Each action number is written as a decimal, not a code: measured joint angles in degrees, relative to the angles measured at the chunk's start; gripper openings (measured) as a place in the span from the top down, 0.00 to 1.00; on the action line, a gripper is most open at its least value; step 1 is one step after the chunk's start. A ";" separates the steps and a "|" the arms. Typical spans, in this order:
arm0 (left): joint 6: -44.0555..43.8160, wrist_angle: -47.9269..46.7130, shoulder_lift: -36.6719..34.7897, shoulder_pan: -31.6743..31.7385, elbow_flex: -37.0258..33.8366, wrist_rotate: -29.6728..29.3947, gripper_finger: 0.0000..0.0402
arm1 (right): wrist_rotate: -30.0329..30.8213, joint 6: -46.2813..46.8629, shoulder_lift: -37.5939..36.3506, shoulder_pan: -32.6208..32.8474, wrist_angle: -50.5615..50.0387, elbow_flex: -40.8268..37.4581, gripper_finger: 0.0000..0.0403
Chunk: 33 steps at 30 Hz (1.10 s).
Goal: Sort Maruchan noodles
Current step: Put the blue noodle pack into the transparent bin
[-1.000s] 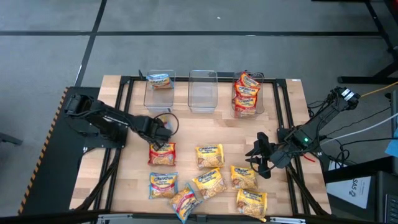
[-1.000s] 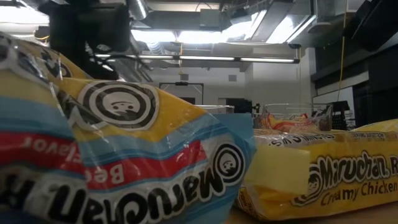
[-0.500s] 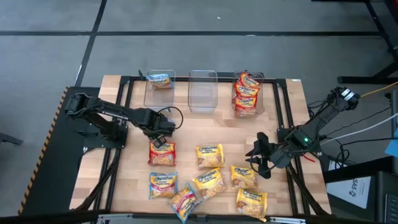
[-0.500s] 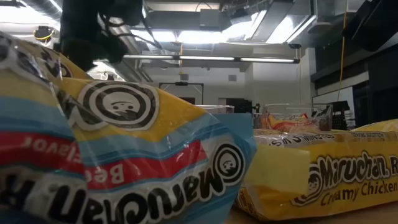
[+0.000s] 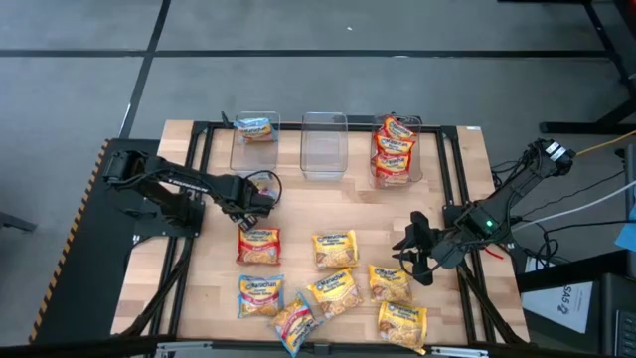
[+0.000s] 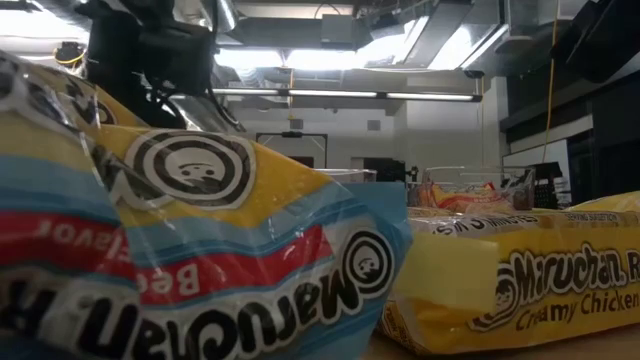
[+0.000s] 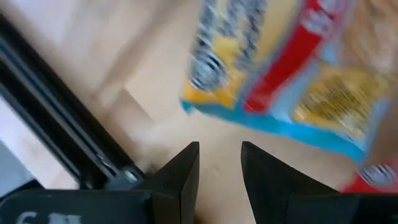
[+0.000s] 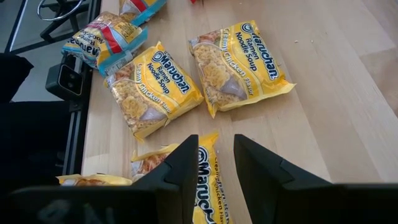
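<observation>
Several Maruchan noodles packets lie flat on the wooden table (image 5: 298, 204): a red-trimmed one (image 5: 258, 244), yellow ones (image 5: 335, 249) (image 5: 390, 283), a blue one (image 5: 261, 295). My left gripper (image 5: 254, 209) (image 7: 219, 146) hangs open just on the far side of the red-trimmed packet (image 7: 280, 68), its fingers pointing steeply down with nothing between them. My right gripper (image 5: 409, 257) (image 8: 216, 140) waits open at the table's right, slanting down over a yellow packet (image 8: 208, 180) without touching it.
Three clear bins stand along the far edge: the left one (image 5: 255, 139) holds a blue packet, the middle one (image 5: 324, 144) shows none, the right one (image 5: 396, 149) holds red packets. In the low view a packet (image 6: 200, 250) lies right before the camera.
My left gripper has drawn back from the red-trimmed packet's far edge, a little toward the far and left edges and slightly up, tipping more steeply downward. It stays open. The packet lies where it was.
</observation>
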 joint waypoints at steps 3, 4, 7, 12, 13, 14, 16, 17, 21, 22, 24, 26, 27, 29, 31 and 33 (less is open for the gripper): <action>2.31 2.58 0.00 1.12 -0.03 -2.18 0.72 | -0.01 0.00 0.00 0.01 0.00 0.00 0.74; 3.36 3.56 0.00 1.71 -0.03 -1.60 0.72 | -0.01 0.00 0.00 0.00 0.01 0.00 0.74; 7.08 6.42 -0.01 3.73 -0.10 -0.37 0.72 | -0.04 0.00 0.00 0.01 0.01 0.00 0.74; 10.45 10.63 -0.01 6.79 -1.45 0.36 0.72 | -0.22 0.00 0.00 0.00 0.02 0.00 0.74; 10.69 10.73 -0.02 7.20 -1.88 0.71 0.72 | -0.42 0.06 0.00 0.01 0.02 0.00 0.74; 10.85 10.85 -0.02 7.52 -2.32 1.29 0.72 | -0.88 0.20 0.00 0.00 0.02 0.00 0.74; 10.86 11.09 -0.02 7.93 -3.32 2.03 0.72 | -1.51 0.31 0.00 0.01 0.04 -0.01 0.74; 10.86 11.09 -0.02 8.02 -3.74 2.10 0.72 | -1.54 0.31 0.00 0.01 0.03 0.00 0.74; 11.56 11.38 -0.07 8.13 -5.00 3.35 0.72 | -1.56 0.26 0.00 0.01 0.04 -0.01 0.74; 11.85 11.71 -0.07 8.13 -5.09 3.73 0.72 | -1.58 0.26 -0.02 0.02 0.04 0.00 0.74; 12.33 12.39 -0.07 8.13 -5.10 4.40 0.73 | -1.54 0.26 0.00 0.00 0.04 0.00 0.74; 12.58 12.73 -0.07 8.13 -5.10 4.56 0.76 | -1.56 0.26 0.00 0.02 0.04 0.00 0.74; 12.91 12.81 -0.07 8.13 -5.10 4.58 0.78 | -1.56 0.26 0.00 0.01 0.04 0.00 0.74; 13.34 13.04 -0.07 8.13 -5.10 4.64 0.86 | -1.56 0.25 0.00 0.01 0.04 -0.01 0.74; 13.49 13.12 -0.07 8.13 -5.10 4.78 0.94 | -1.56 0.24 -0.02 0.01 0.04 0.00 0.74; 13.55 12.71 -0.04 7.98 -4.79 4.45 0.98 | -1.56 0.22 0.00 0.02 0.04 0.00 0.74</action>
